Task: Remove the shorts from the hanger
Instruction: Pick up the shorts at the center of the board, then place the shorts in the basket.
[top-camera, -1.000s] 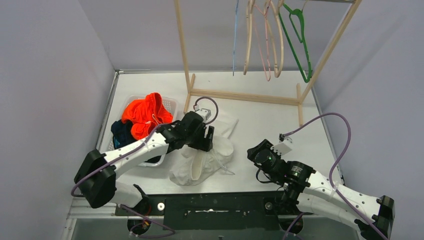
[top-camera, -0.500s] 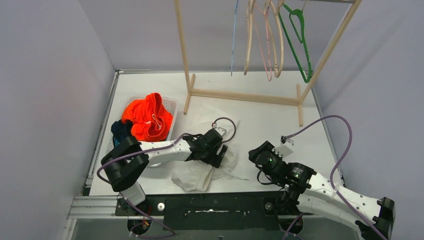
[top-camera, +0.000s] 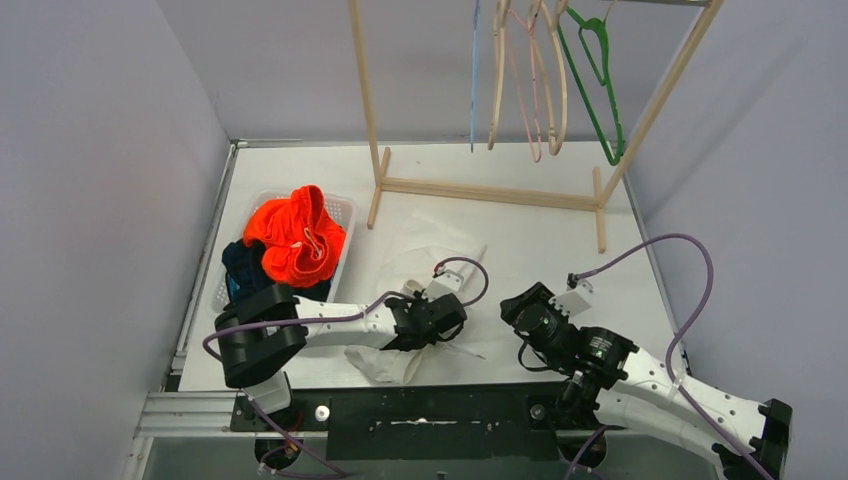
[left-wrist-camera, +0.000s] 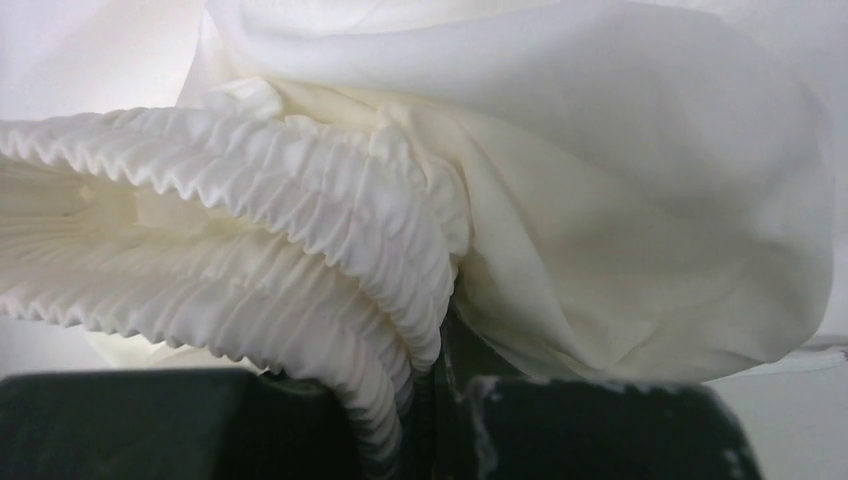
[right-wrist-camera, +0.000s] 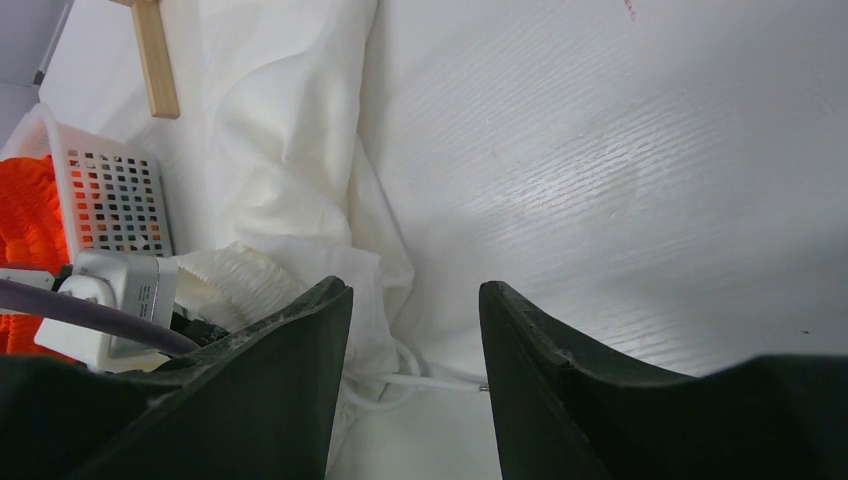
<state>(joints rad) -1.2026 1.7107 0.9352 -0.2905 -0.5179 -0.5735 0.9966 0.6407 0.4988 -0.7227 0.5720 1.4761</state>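
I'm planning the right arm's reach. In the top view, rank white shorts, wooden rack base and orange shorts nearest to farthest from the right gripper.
1. White shorts, just left of the right gripper.
2. Wooden rack base, beyond it.
3. Orange shorts, far left.

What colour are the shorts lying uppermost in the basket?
The shorts are bright orange, clearest in the top external view.

Top camera looks down from behind me; left wrist view hugs the white shorts (left-wrist-camera: 620, 200), right wrist sees them farther off.
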